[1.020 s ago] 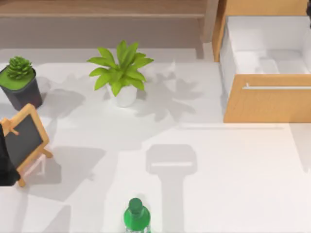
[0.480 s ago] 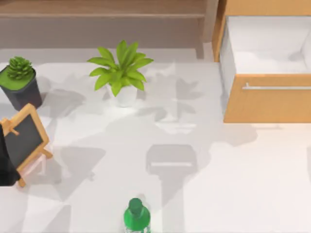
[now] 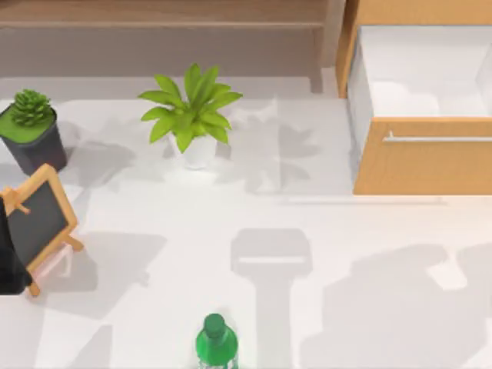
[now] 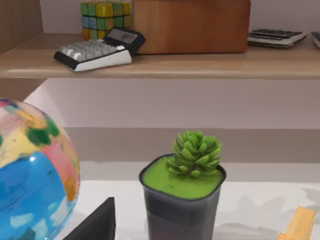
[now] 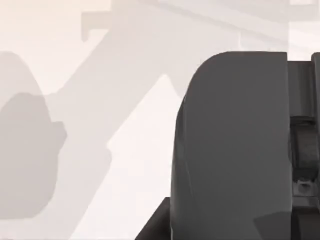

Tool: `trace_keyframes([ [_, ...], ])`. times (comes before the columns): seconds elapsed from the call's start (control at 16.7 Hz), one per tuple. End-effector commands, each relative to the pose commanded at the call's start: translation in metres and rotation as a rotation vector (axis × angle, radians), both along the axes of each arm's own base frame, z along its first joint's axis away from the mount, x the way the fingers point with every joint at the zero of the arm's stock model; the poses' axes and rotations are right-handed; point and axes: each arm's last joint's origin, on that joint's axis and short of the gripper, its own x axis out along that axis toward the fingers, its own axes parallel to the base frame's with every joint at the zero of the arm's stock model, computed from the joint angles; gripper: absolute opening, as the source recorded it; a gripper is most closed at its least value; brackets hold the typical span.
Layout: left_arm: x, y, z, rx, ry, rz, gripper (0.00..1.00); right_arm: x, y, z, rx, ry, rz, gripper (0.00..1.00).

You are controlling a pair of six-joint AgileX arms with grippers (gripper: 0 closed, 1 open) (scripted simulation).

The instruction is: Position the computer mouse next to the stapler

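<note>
Hidden or unclear items first. In the right wrist view, a dark grey rounded body (image 5: 230, 150) sits very close to the camera and is cut off by the frame edge. It has a vertical seam and a recessed slot along one side. I cannot tell whether it belongs to the right hand or is the computer mouse, so the mouse's position cannot be confirmed. The same applies to the stapler. Behind this body lies pale counter crossed by grey shadows.

Whether the right hand is open, closed or gripping cannot be told. The left hand's state cannot be told either.

In the top view, a black shape (image 3: 8, 254) is cut by the left edge, partly in front of a small chalkboard easel (image 3: 34, 219), and cannot be identified. A green bottle (image 3: 215, 342) is cut off at the bottom edge. The white counter (image 3: 154, 215) also carries a succulent in a dark pot (image 3: 31, 131) at far left and a leafy plant in a white pot (image 3: 192, 115) near centre. An open wooden drawer (image 3: 423, 165) stands at upper right with a white interior.

The left wrist camera faces the succulent, with a multicoloured globe (image 4: 30, 175) just beside it and partly cropped. On the shelf (image 4: 165, 65) behind are a calculator (image 4: 97, 50), a colour cube (image 4: 105, 15) and a wooden box (image 4: 192, 25).
</note>
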Motion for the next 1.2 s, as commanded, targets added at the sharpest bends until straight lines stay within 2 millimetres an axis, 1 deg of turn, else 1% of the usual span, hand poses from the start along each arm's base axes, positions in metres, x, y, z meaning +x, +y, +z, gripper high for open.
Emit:
trace_keyframes([
  [0.18, 0.000, 0.000, 0.000, 0.000, 0.000, 0.000, 1.00, -0.040, 0.000, -0.051, 0.043, 0.127, -0.092, 0.00],
  [0.24, 0.000, 0.000, 0.000, 0.000, 0.000, 0.000, 1.00, -0.053, 0.001, -0.065, 0.056, 0.159, -0.123, 0.00],
  [0.36, 0.000, 0.000, 0.000, 0.000, 0.000, 0.000, 1.00, -0.075, 0.005, -0.088, 0.078, 0.205, -0.182, 0.00],
  [0.48, 0.000, 0.000, 0.000, 0.000, 0.000, 0.000, 1.00, -0.091, 0.008, -0.103, 0.093, 0.226, -0.231, 0.00],
  [0.54, 0.000, 0.000, 0.000, 0.000, 0.000, 0.000, 1.00, -0.096, 0.009, -0.109, 0.098, 0.232, -0.250, 0.00],
  [0.66, 0.000, 0.000, 0.000, 0.000, 0.000, 0.000, 1.00, -0.101, 0.010, -0.113, 0.104, 0.238, -0.267, 0.00],
  [1.2, 0.000, 0.000, 0.000, 0.000, 0.000, 0.000, 1.00, -0.100, 0.010, -0.113, 0.105, 0.235, -0.262, 0.00],
])
